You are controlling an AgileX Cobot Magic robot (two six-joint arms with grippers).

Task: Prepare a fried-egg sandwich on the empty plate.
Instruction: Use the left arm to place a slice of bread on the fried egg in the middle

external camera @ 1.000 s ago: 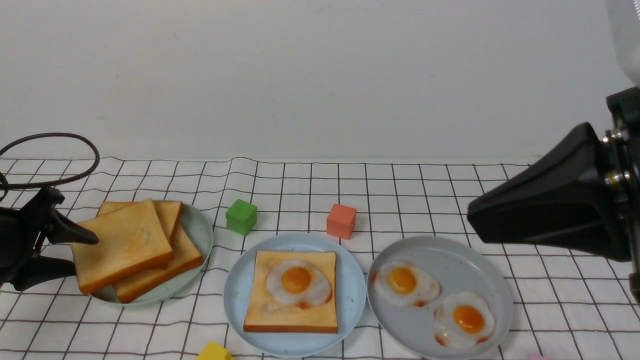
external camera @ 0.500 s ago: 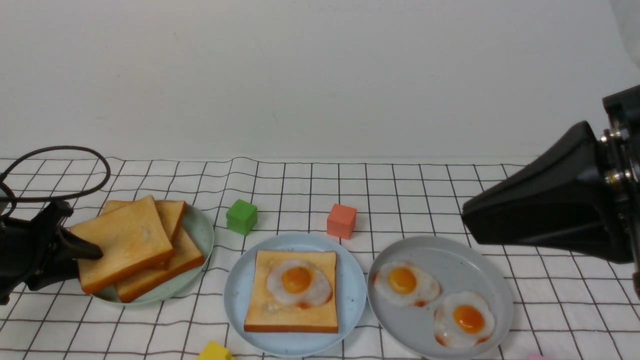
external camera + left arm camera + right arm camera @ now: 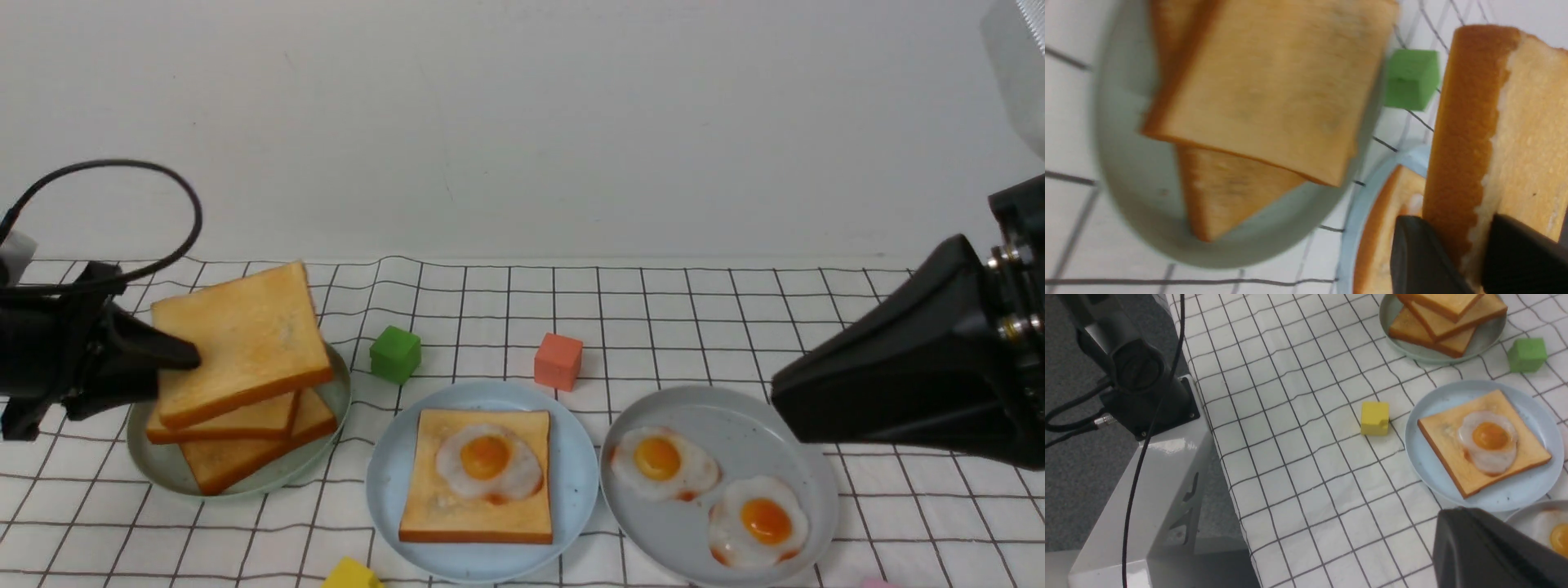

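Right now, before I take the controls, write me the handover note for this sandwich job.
Left gripper: fingers shut on a toast slice, held tilted above the pale green plate, where two more slices lie stacked.
Right gripper: shut, empty, on the right side.
Done: light blue plate holds the bottom toast with a fried egg on it.
Left to do: set the held slice on that egg.
Grey plate: two spare fried eggs.

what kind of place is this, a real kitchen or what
Probably a robot lab bench staged as a breakfast table, not a kitchen: a checked cloth against a bare wall, a stray green cube, and an arm base mounted at the cloth's edge.
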